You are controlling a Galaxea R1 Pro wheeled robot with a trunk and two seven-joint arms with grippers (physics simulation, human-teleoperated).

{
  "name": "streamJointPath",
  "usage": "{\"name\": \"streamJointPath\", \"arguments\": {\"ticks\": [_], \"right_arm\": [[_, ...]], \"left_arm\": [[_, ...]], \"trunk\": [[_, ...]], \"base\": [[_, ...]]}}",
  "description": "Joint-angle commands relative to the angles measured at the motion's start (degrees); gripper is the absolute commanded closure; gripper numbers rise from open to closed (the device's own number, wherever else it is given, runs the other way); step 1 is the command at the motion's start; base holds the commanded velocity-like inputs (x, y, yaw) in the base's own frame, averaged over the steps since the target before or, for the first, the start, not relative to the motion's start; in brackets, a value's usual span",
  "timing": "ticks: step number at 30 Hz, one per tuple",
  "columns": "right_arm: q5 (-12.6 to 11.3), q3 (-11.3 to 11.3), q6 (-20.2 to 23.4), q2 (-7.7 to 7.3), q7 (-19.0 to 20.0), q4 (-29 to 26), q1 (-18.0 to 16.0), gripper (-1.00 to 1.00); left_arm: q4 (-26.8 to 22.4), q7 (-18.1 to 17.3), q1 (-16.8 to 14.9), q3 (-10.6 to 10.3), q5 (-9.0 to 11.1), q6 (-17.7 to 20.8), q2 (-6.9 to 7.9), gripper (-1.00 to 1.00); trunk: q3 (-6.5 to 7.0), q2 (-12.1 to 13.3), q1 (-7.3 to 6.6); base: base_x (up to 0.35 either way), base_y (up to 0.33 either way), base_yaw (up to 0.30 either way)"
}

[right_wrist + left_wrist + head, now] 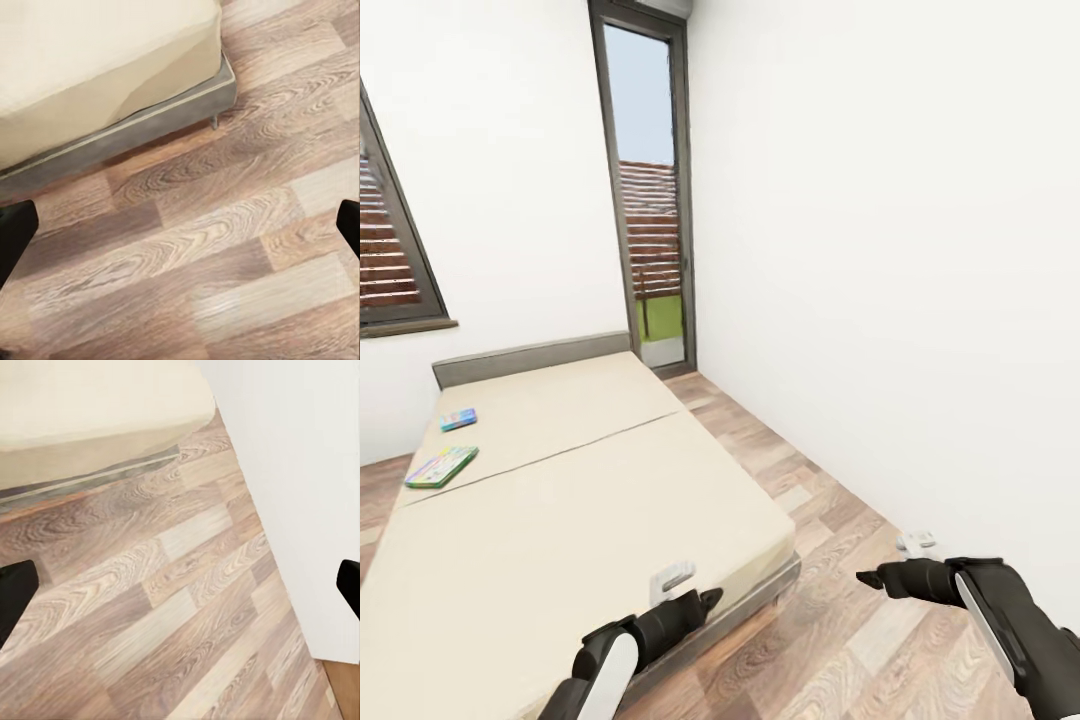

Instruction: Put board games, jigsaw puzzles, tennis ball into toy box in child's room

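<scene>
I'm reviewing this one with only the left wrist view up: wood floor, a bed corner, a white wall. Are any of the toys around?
Observer: Yes. In the head view two board games lie on the bed, near its far left edge: a blue one and a yellow-green one.
Operator: Is either arm near them?
Observer: No. The left gripper hangs by the bed's near corner, and the right gripper is out over the floor.
Operator: Is the right one carrying anything?
Observer: No. In the right wrist view its fingers are spread wide with bare floor between them.
</scene>
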Motion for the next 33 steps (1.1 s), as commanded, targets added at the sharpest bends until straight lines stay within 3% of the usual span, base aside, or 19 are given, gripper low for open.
{"name": "streamJointPath", "arguments": {"ticks": [1, 33], "right_arm": [[0.0, -0.1, 0.4, 0.0, 0.2, -0.1, 0.0, -1.0], [0.0, -0.1, 0.4, 0.0, 0.2, -0.1, 0.0, -1.0]], "left_arm": [[0.0, 0.4, 0.0, -0.1, 0.6, 0.2, 0.0, -1.0], [0.0, 0.4, 0.0, 0.0, 0.6, 0.2, 0.0, -1.0]], "trunk": [[-0.06, 0.0, 0.0], [-0.06, 0.0, 0.0]], "base": [[0.0, 0.287, 0.283], [0.0, 0.303, 0.283]]}}
